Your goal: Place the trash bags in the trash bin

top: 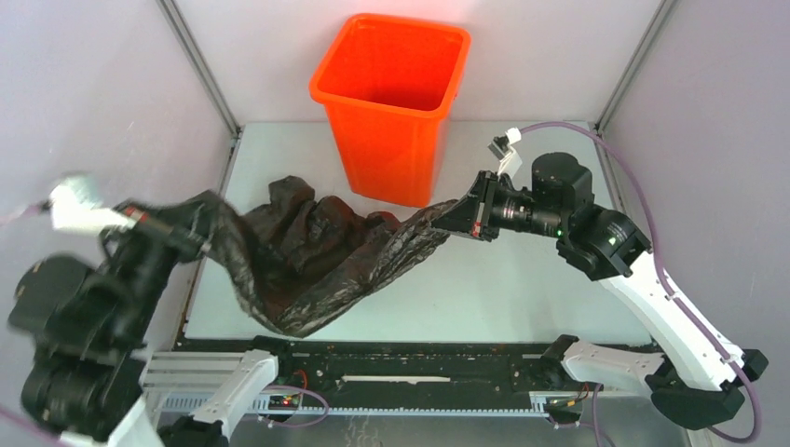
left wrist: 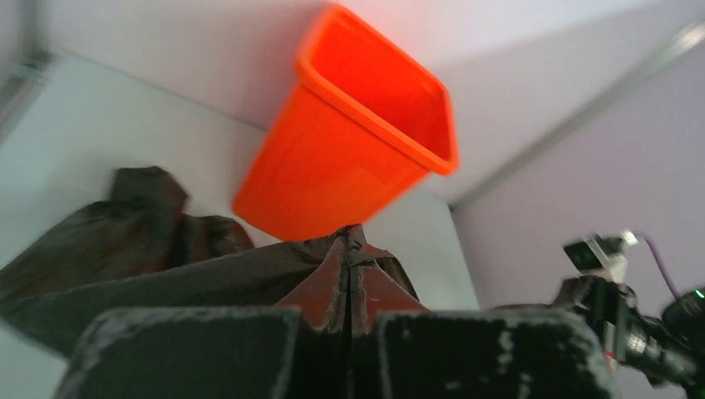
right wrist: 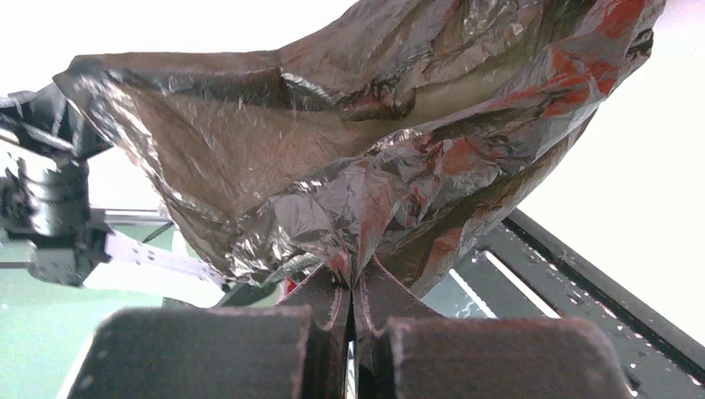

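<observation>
We see one big black trash bag [top: 307, 256] held up between the two arms. The left gripper [top: 191, 228] is over the left edge of the table [top: 522, 289]. It looks blurry from above. In the left wrist view its fingers [left wrist: 320, 293] are pressed together, with a fold of the thin black bag pinched between them.

The right gripper [top: 449, 219] is over the middle of the table, just in front of the orange trash bin [top: 391, 154]. In the right wrist view its fingers [right wrist: 328, 303] are closed tight too, and a bunch of shiny, wrinkly bag comes up out of them.

The bag is spread out wide between the two grippers. Its middle hangs down low over the near left part of the table, close to the near edge. We cannot tell how much of it lies on the table. One crumpled lump of the bag sits just beside the bin, on the bin's left.

The bin stands up straight at the far edge of the table, near the middle. Its top is open, and no part of the bag is inside it
</observation>
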